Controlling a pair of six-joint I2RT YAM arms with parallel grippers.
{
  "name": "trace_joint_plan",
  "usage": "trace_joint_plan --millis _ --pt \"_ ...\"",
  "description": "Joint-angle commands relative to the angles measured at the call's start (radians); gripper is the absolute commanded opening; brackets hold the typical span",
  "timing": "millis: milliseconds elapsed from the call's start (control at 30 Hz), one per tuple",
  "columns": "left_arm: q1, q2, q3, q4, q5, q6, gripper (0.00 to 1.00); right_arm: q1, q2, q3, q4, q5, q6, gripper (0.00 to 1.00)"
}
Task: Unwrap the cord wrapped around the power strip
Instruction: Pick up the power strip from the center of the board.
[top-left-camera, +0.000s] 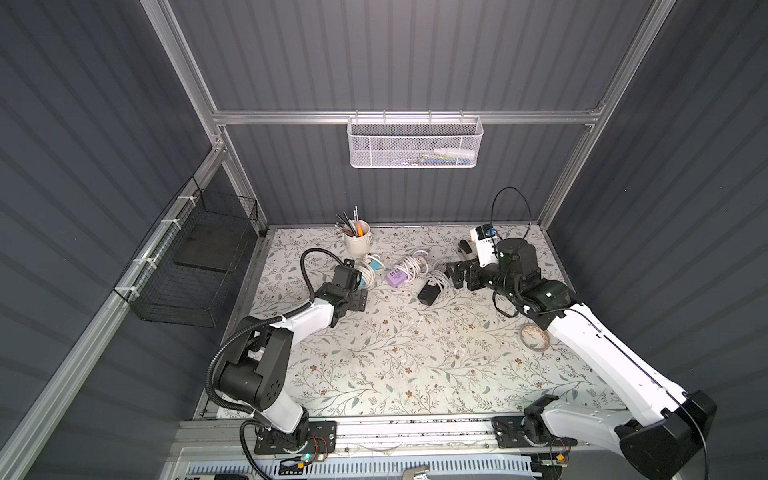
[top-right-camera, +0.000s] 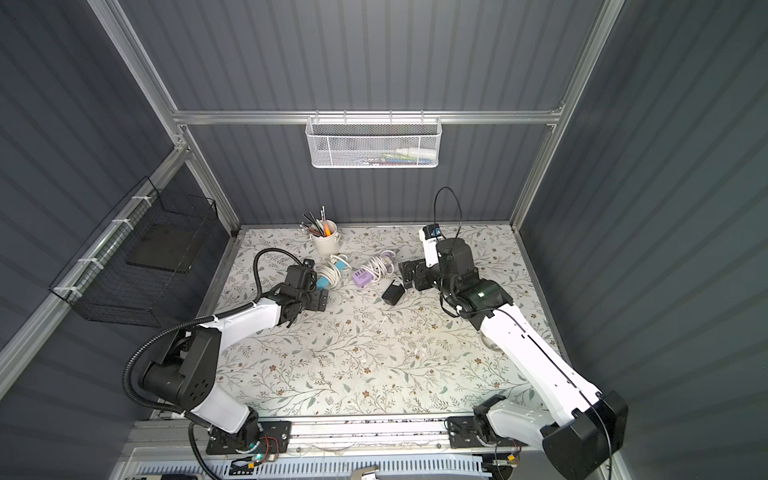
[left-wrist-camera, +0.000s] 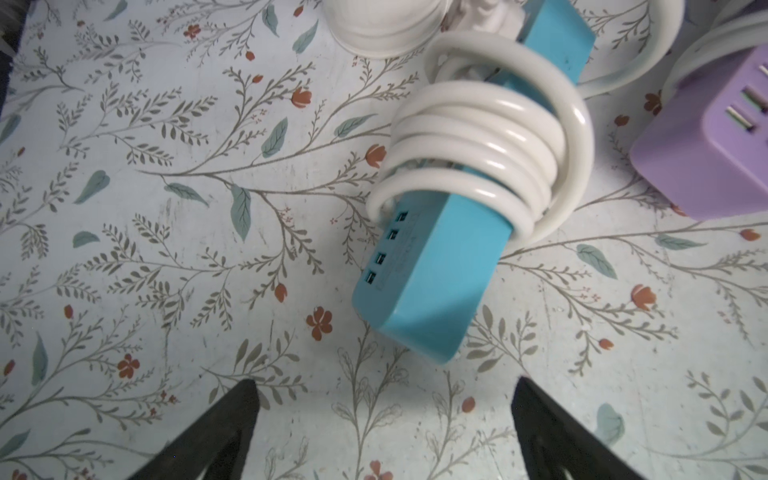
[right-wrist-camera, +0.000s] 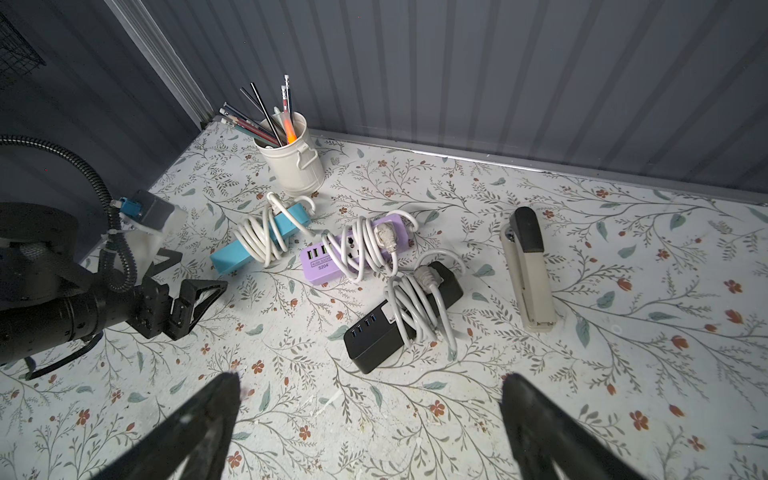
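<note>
Three power strips lie at the back of the table, each wound with a white cord: a blue one (left-wrist-camera: 432, 282) (right-wrist-camera: 249, 249), a purple one (top-left-camera: 397, 277) (right-wrist-camera: 357, 253) and a black one (top-left-camera: 429, 293) (right-wrist-camera: 399, 332). My left gripper (left-wrist-camera: 384, 390) (top-left-camera: 357, 287) is open, low over the table, and faces the blue strip's near end without touching it. The cord (left-wrist-camera: 478, 141) coils in several turns around that strip's middle. My right gripper (right-wrist-camera: 370, 380) (top-left-camera: 456, 272) is open and empty, raised just right of the black strip.
A cream pencil cup (right-wrist-camera: 291, 162) stands right behind the blue strip. A beige stapler (right-wrist-camera: 528, 270) lies right of the black strip. A tape roll (top-left-camera: 535, 336) sits beside the right arm. A white mesh basket (top-left-camera: 415, 143) and a black wire basket (top-left-camera: 195, 266) hang on the walls.
</note>
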Motion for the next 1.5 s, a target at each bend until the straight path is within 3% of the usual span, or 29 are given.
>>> trace_joint_plan --millis 0,500,800,1100,1467 --pt "0.004 0.027 0.019 0.069 0.034 0.057 0.93 0.001 -0.014 0.005 -0.006 -0.008 0.006 0.99" --pt "0.011 0.14 0.11 0.059 0.028 0.13 0.86 -0.004 -0.024 0.004 -0.003 -0.033 0.016 0.99" --pt "0.015 0.192 0.181 -0.025 0.011 0.155 0.75 -0.006 -0.049 -0.005 -0.003 -0.028 0.023 0.99" --pt "0.016 0.225 0.202 -0.063 -0.025 0.157 0.73 -0.008 -0.048 -0.011 0.013 -0.036 0.028 0.99" --pt "0.03 0.266 0.241 -0.066 -0.028 0.173 0.6 -0.01 -0.087 -0.026 0.017 -0.036 0.032 0.99"
